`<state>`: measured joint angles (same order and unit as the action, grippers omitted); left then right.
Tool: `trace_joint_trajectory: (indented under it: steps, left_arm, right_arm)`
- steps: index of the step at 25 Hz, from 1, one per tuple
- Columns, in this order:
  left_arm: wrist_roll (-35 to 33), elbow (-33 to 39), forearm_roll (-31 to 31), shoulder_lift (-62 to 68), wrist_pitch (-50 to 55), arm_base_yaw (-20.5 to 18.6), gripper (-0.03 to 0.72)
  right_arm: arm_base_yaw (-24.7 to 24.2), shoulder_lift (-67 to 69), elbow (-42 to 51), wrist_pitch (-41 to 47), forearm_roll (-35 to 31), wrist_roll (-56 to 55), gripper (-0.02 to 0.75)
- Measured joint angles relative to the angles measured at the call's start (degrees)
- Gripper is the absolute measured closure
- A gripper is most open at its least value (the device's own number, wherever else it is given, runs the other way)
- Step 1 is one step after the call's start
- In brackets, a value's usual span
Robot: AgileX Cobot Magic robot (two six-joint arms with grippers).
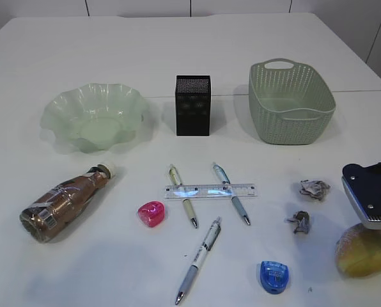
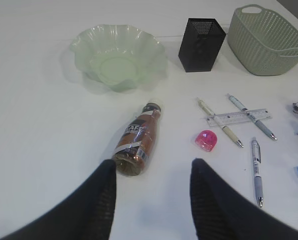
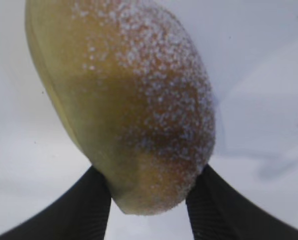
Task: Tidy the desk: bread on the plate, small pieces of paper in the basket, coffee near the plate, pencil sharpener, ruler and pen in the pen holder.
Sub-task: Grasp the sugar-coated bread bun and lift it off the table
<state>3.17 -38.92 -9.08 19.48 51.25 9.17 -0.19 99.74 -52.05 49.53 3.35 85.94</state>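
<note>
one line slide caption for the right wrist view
Right end effector closing around the sugar-topped bread above the desk.

bread [image 3: 134,105]: golden-brown oval bun, sugared top, at the desk's [image 1: 178,57] front right edge
plate [image 1: 93,116]: pale green, wavy rim, empty, left rear
basket [image 1: 291,102]: sage green, empty, right rear
pen holder [image 1: 192,105]: black mesh, upright, between plate and basket
coffee [image 1: 66,203]: bottle on its side, front left, cap toward plate
ruler [image 1: 210,190]: clear, lying across two pens [image 1: 183,204], centre
paper [image 1: 314,189]: two crumpled bits, right of ruler
sharpeners: pink one [image 1: 151,213] left of pens, blue one [image 1: 274,277] near front edge
</note>
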Motion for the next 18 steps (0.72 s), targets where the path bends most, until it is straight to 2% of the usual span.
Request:
trace_joint_trajectory:
  steps: [10, 18]
  left_arm:
    - [0.0, 0.0, 0.0, 0.0, -0.1, 0.0, 0.350]
    - [0.0, 0.0, 0.0, 0.0, -0.2, 0.0, 0.351]
  right_arm:
    - [0.0, 1.5, -0.8, 1.8, 0.0, -0.3, 0.524]
    - [0.0, 1.6, -0.8, 2.1, 0.0, -3.1, 0.544]
